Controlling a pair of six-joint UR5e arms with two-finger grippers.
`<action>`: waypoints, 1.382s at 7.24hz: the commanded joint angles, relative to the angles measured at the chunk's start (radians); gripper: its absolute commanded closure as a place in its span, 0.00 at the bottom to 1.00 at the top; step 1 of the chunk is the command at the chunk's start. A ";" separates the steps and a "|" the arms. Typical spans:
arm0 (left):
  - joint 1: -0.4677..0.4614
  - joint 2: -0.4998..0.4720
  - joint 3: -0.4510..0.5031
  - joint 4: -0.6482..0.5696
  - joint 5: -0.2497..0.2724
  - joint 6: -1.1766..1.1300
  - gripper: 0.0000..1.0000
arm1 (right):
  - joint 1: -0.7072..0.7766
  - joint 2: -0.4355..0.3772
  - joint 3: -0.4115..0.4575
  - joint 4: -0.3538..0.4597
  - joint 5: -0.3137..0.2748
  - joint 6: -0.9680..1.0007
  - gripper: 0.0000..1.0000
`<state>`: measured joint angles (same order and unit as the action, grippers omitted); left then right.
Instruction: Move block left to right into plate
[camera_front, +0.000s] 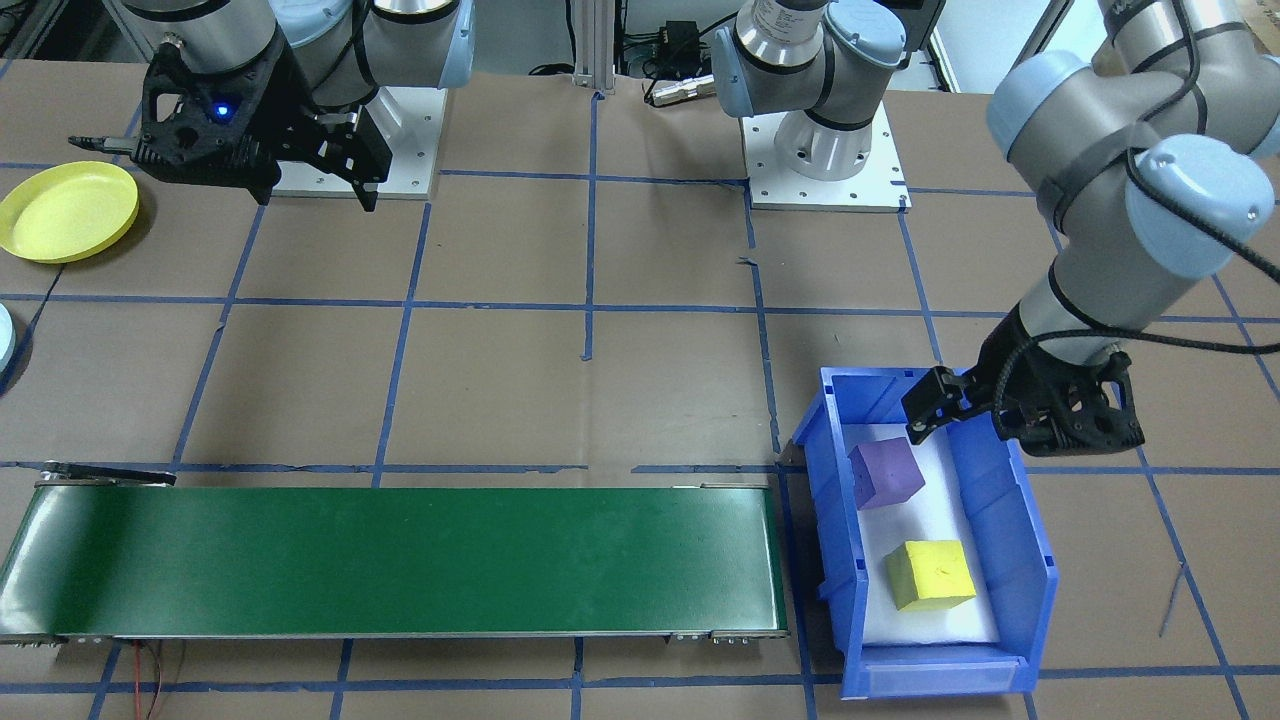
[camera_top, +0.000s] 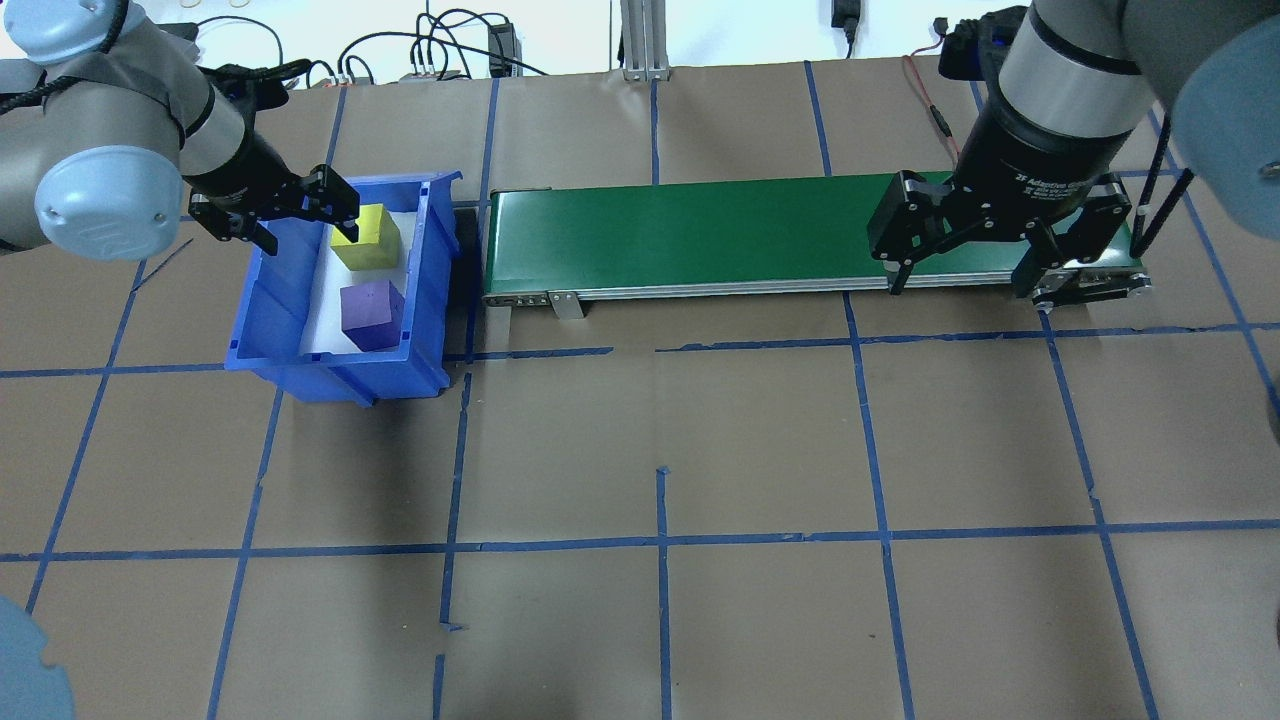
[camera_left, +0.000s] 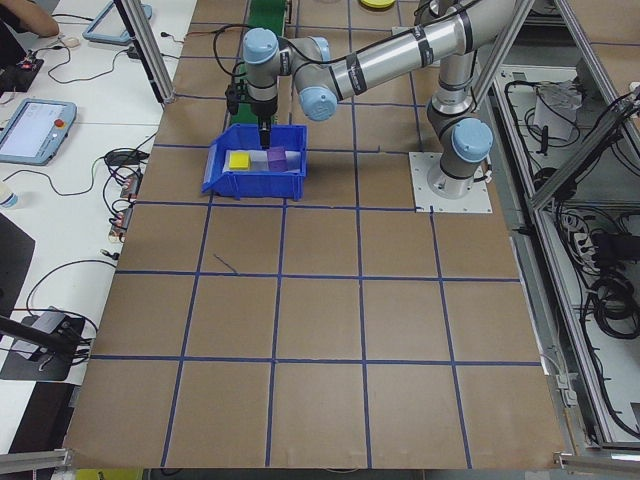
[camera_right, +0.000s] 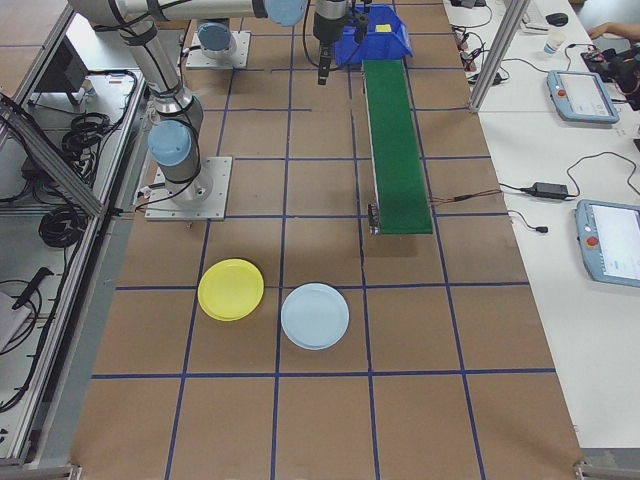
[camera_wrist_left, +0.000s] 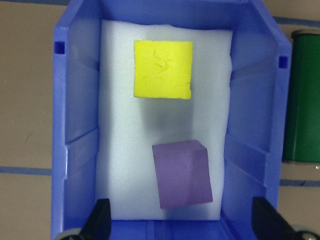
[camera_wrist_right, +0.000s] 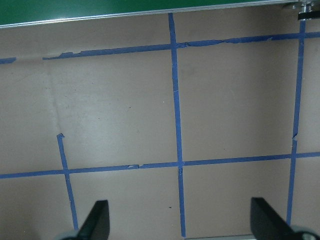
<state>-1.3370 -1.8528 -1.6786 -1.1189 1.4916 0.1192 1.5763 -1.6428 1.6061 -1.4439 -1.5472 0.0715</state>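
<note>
While nothing has left the bin (camera_front: 1030, 560) yet, barely begun: purple block (camera_front: 884, 473) and yellow block (camera_front: 930, 574) both lying on white foam inside. Left tool (camera_front: 960, 410) spread wide, empty, poised over the bin's near end. Right tool (camera_top: 965, 245) likewise released, holding nothing, above bare table between the belt (camera_front: 400, 560) and the robot's edge. Yellow plate (camera_front: 68, 210) bare, far across the surface. Pick, conveying and placing all left.

Brown-papered table (camera_front: 640, 400), gridded with blue tape lines. Directly on it: long green conveyor belt (camera_front: 400, 560); blue bin (camera_front: 1010, 510) just off the belt's end on the robot's left, lined with white foam. Near the robot's right end, well apart from the belt: yellow plate (camera_right: 231, 290) just beside a pale blue plate (camera_right: 315, 315). Two white arm base plates (camera_front: 825, 165) bolted along the robot's edge.
</note>
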 joint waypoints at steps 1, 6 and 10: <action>0.001 -0.023 -0.009 0.017 -0.014 -0.082 0.02 | 0.001 0.000 0.000 -0.001 -0.001 0.001 0.00; 0.001 -0.046 -0.093 0.022 -0.019 -0.087 0.00 | 0.001 0.000 0.001 0.000 -0.001 0.001 0.00; 0.001 -0.066 -0.095 0.025 -0.019 -0.108 0.00 | 0.001 0.000 0.001 -0.001 0.001 0.001 0.00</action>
<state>-1.3361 -1.9067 -1.7724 -1.0949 1.4723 0.0125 1.5769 -1.6429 1.6069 -1.4449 -1.5468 0.0721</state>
